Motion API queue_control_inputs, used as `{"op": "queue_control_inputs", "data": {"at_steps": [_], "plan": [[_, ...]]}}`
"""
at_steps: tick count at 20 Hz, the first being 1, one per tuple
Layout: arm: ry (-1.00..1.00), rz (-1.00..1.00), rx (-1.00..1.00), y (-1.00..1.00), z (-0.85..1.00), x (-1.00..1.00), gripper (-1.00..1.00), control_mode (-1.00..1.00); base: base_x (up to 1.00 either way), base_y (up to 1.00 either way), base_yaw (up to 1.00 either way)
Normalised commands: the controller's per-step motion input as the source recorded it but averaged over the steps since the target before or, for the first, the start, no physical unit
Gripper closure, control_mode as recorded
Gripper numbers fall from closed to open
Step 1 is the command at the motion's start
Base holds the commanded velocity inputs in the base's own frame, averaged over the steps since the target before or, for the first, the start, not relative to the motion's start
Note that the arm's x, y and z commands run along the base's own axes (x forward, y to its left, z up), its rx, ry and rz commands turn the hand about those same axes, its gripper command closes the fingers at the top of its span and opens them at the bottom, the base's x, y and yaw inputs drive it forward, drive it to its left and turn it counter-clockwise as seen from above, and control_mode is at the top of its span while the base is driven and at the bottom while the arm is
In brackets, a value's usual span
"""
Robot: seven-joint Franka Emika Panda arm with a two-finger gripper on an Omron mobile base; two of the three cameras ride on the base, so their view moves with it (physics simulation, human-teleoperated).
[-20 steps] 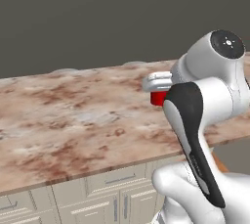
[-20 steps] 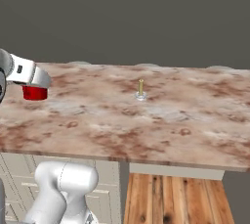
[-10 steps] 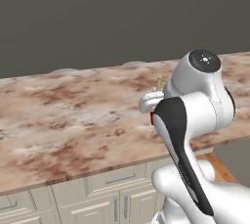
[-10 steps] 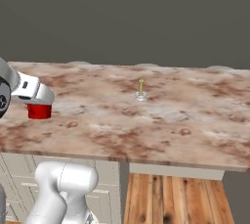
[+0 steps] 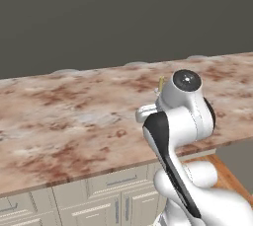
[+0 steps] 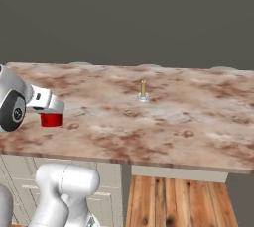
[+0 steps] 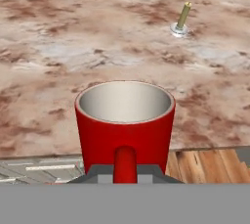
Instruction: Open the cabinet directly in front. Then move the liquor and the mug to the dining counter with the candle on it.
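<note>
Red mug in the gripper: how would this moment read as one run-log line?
gripper: shut on red cylindrical mug | mug: upright, above marbled stone dining counter | tan candle: upright, apart

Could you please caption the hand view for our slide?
Gripper holding the red mug above the dining counter, candle beyond.

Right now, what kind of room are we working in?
Most likely a kitchen or dining area: a long marbled stone dining counter over cream cabinet fronts, a candle standing on it, and wood plank flooring below.
</note>
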Motion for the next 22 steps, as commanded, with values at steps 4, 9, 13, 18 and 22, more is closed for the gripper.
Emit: {"op": "queue_control_inputs", "data": {"at_steps": [4, 9, 13, 18, 22], "plan": [[0.00, 0.00, 0.00, -0.14, -0.34, 0.76, 1.00, -1.00, 0.00, 0.00, 0.00], [0.00, 0.00, 0.00, -0.10, -0.44, 0.91, 1.00, -1.00, 0.00, 0.00, 0.00], [0.00, 0.00, -0.02, -0.02, -0.56, 1.00, 1.00, -1.00, 0.00, 0.00, 0.00], [-0.06, 0.00, -0.05, 0.00, -0.62, 0.93, 1.00, -1.00, 0.00, 0.00, 0.00], [-0.17, 0.00, -0.04, 0.00, -0.52, 0.57, 1.00, -1.00, 0.00, 0.00, 0.00]]}}
